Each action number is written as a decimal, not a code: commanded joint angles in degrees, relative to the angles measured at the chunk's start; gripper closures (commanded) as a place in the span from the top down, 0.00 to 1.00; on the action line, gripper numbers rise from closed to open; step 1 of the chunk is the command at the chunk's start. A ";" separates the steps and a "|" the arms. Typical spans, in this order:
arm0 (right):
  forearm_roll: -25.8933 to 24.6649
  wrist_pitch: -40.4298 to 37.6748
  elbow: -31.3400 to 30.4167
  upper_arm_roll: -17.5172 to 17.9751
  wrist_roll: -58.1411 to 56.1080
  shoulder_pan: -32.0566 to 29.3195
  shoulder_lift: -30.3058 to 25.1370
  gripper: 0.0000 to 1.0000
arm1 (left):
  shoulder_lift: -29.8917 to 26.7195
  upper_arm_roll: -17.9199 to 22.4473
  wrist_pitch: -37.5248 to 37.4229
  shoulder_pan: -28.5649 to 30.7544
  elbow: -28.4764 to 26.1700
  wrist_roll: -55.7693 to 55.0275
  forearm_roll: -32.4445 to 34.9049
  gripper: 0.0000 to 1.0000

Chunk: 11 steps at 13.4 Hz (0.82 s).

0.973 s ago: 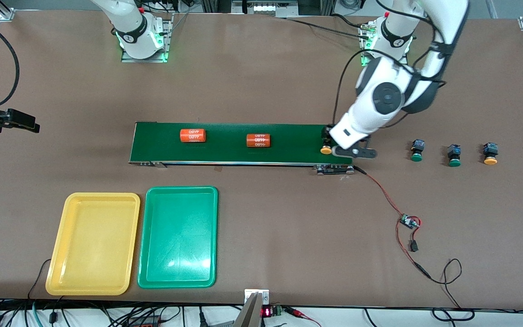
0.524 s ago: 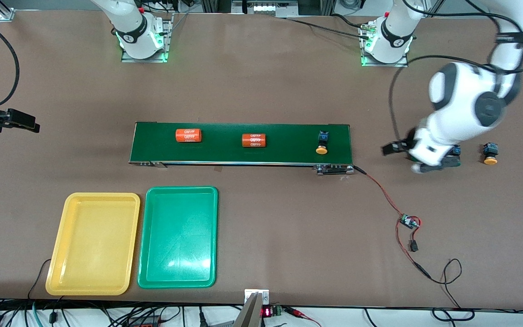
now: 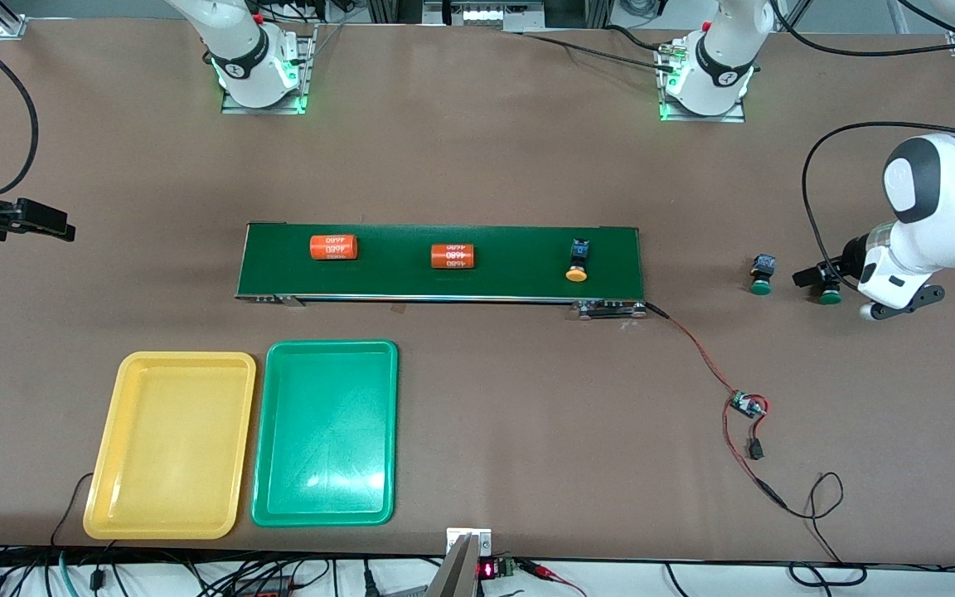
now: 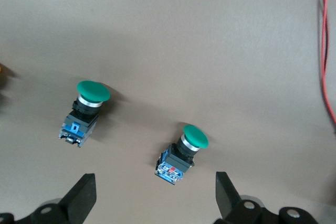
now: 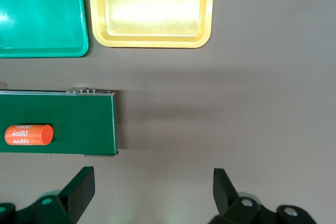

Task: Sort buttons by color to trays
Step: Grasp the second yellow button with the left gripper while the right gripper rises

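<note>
The yellow tray (image 3: 169, 445) and green tray (image 3: 326, 432) lie side by side nearest the camera, both bare. The left gripper (image 3: 863, 288) hangs spread open over two green buttons (image 3: 762, 275) (image 3: 829, 290). One orange-yellow button (image 3: 578, 260) and two orange cylinders (image 3: 333, 247) (image 3: 453, 255) marked "4680" ride the conveyor belt (image 3: 519, 282). The right gripper (image 3: 26, 220) waits, open.

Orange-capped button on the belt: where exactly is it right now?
In the front view the orange-capped button lies on the green conveyor belt near its end toward the left arm's side, beside the closer of the two orange cylinders.
</note>
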 commanded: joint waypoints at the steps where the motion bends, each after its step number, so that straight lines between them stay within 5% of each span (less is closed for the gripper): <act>1: 1.03 -0.35 -1.09 0.04 -0.88 -0.21 -0.60 1.00 | 0.67 -0.83 -0.59 -0.61 -1.09 4.04 1.49 1.00; 5: 1.03 0.18 -4.69 0.04 -0.88 -0.12 -2.62 1.00 | 0.50 -0.74 -0.07 0.09 -0.58 8.81 2.89 1.00; 8: 1.03 1.14 -7.32 0.04 -0.79 0.05 -4.11 1.00 | 0.67 -0.83 0.38 3.16 1.27 8.63 11.31 1.00; 11: 1.12 8.16 -17.32 0.04 -0.79 0.05 -10.34 1.00 | 6.62 -0.83 0.46 8.60 7.75 11.25 18.53 1.00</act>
